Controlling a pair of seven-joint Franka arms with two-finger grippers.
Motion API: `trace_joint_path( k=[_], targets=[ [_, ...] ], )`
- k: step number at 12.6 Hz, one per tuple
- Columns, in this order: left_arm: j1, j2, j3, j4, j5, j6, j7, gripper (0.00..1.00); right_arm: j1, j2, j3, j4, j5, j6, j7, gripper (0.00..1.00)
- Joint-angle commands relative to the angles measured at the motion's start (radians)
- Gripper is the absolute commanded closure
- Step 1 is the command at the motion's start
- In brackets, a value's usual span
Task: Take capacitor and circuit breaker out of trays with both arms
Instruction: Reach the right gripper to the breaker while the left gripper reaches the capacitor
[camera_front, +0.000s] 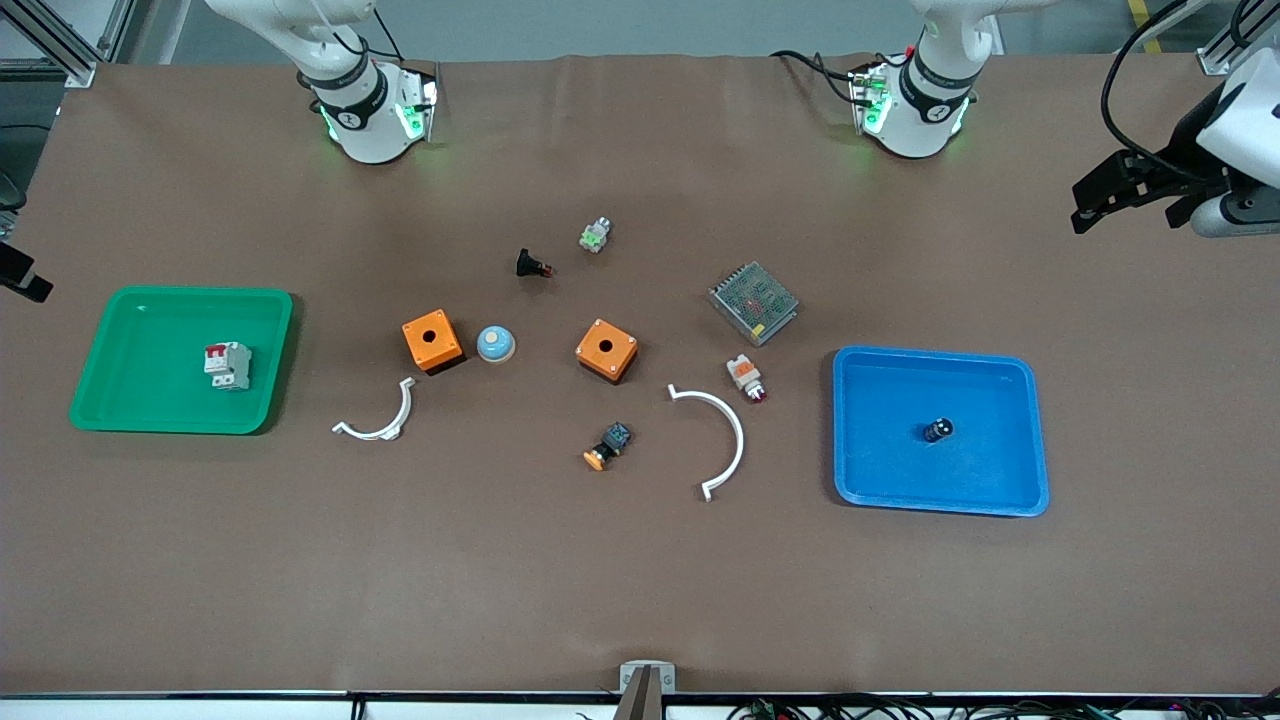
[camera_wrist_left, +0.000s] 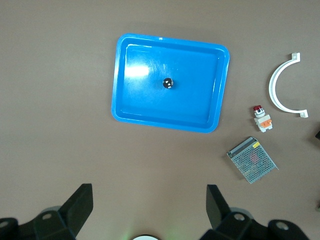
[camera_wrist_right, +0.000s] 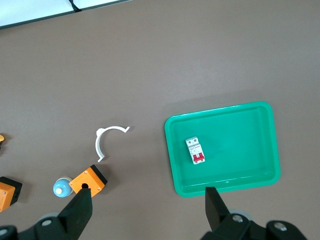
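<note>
So, operator, you are looking at the very start of the job:

Progress: nothing is out yet; both parts are still sitting in their trays, so both lifts are left for you to do.

Circuit breaker: the small white-grey rectangular block with the red switch lever (camera_front: 228, 364) is lying inside the shallow green plastic tray (camera_front: 120, 400), a little toward that tray's edge facing the table's middle. The tray is sitting at the right arm's end of the table.

Capacitor: the tiny black cylinder with the shiny top (camera_front: 937, 430) is resting near the middle of the shallow blue plastic tray (camera_front: 880, 470), at the left arm's end of the table.

Right gripper: you are holding it (camera_wrist_right: 145, 210) high over the bare table just beside the green tray, with the dark fingers (camera_wrist_right: 80, 210) spread wide and gripping nothing.

Left gripper: it (camera_wrist_left: 147, 210) is hanging high above the table beside the blue tray, jaws wide apart and empty.

Clutter: two orange square boxes (camera_front: 432, 340), two white curved clips (camera_front: 715, 430), a grey mesh-topped metal box (camera_front: 754, 302) and several small button parts are lying across the table's middle, apart from both trays.

Next: you are likely needing each gripper brought over its own tray before descending.
</note>
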Motion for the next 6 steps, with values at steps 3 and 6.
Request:
trace_joint_path(
  k=[3, 6],
  targets=[
    [0.010, 0.031, -0.001, 0.028, -0.004, -0.025, 0.030, 0.00, -0.002, -0.022, 0.000, -0.025, -0.005, -0.004, 0.008, 0.00],
    [0.012, 0.141, 0.008, 0.056, 0.013, -0.013, 0.029, 0.00, -0.013, -0.022, 0.000, -0.130, -0.005, 0.066, 0.006, 0.00]
  ],
)
